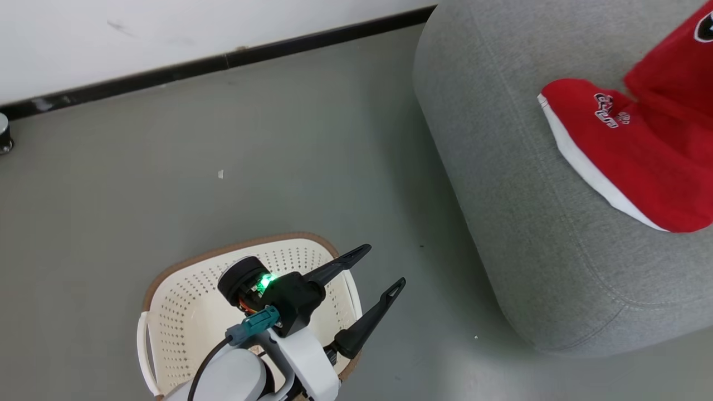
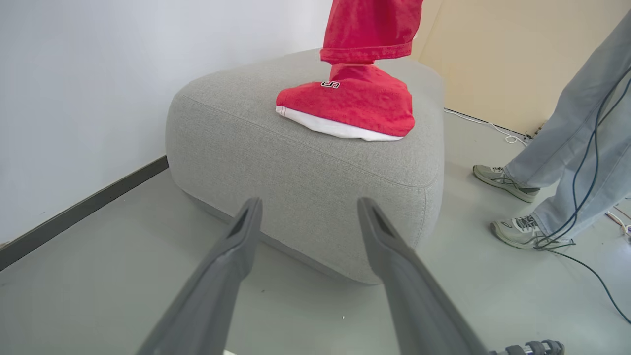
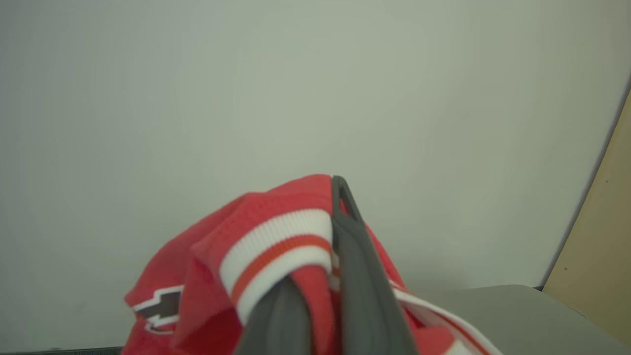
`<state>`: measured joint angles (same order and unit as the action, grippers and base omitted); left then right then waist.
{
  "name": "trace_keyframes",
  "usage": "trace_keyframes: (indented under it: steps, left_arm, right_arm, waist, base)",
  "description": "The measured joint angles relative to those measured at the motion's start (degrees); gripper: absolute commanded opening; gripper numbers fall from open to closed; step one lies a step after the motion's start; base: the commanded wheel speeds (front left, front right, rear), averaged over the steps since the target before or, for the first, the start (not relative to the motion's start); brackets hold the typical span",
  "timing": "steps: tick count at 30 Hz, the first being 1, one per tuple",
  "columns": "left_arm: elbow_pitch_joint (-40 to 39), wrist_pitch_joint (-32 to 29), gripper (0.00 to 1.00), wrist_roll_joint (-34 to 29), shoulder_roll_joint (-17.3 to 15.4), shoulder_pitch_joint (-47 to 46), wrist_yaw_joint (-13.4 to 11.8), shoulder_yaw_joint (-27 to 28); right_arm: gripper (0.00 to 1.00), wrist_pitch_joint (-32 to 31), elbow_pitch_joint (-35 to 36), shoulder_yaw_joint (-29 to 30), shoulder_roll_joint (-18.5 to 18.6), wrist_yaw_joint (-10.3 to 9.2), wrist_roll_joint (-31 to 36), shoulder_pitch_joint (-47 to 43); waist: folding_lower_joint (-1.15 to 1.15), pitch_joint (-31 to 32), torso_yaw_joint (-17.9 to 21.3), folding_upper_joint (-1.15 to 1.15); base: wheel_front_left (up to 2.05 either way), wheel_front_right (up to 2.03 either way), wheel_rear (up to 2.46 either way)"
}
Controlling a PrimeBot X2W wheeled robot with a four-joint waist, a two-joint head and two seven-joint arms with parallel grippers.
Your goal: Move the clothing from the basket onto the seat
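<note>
The right gripper (image 3: 320, 256) was clenched on the jersey (image 3: 276, 236), pinching a bunched fold at its white trim with the orange-red stripe. The rest of the garment hung below; in the left wrist view it dangled over the seat (image 2: 296, 162), its lower hem just above the shorts (image 2: 355, 101), which lay on the cushion close to one rounded edge; whether the hem touched them could not be told. The left gripper (image 1: 383, 264) stood released, fingers spread and holding nothing, over the basket (image 1: 184, 312); the visible part of its inside showed no clothing, though the arm hid the rest.

The main risk, as I judged it, lay in the letting-go. The grip was on a narrow bunch of trim, so cloth could catch on the slotted fingertip and be dragged back off the seat with the arm; let go from that height, the light mesh could fold over the seat's curved shoulder and slide to the floor (image 1: 278, 139), since the cushion had no lip to stop it; lowered onto the shorts, it could nudge them over the edge they lay beside. A person's legs (image 2: 567, 143) and trailing cables (image 2: 576, 182) stood near the seat's other side; a wide swing of the arm that way could meet them.
</note>
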<state>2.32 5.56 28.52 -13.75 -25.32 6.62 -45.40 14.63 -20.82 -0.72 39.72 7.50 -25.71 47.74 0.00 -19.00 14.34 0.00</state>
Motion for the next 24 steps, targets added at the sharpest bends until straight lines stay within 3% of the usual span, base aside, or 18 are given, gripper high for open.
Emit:
trace_keyframes:
  steps: [8, 24]
  left_arm:
    - [-2.05, -1.05, 1.0, -0.38, -0.99, -0.3, -0.45, 0.25]
    - [-4.5, -1.98, 1.0, -1.08, -2.6, -4.27, -0.44, 1.37]
  right_arm:
    - [0.0, 0.0, -3.77, 3.91, -1.26, 0.0, 2.61, 3.14]
    - [0.0, -0.09, -13.3, 1.1, -3.93, 0.0, 4.02, 2.65]
  waist:
    - [0.0, -3.72, -0.96, 0.0]
    - [0.0, -10.53, -2.35, 0.0]
  base:
    - [0.0, 0.0, 0.0]
    - [0.0, 0.0, 0.0]
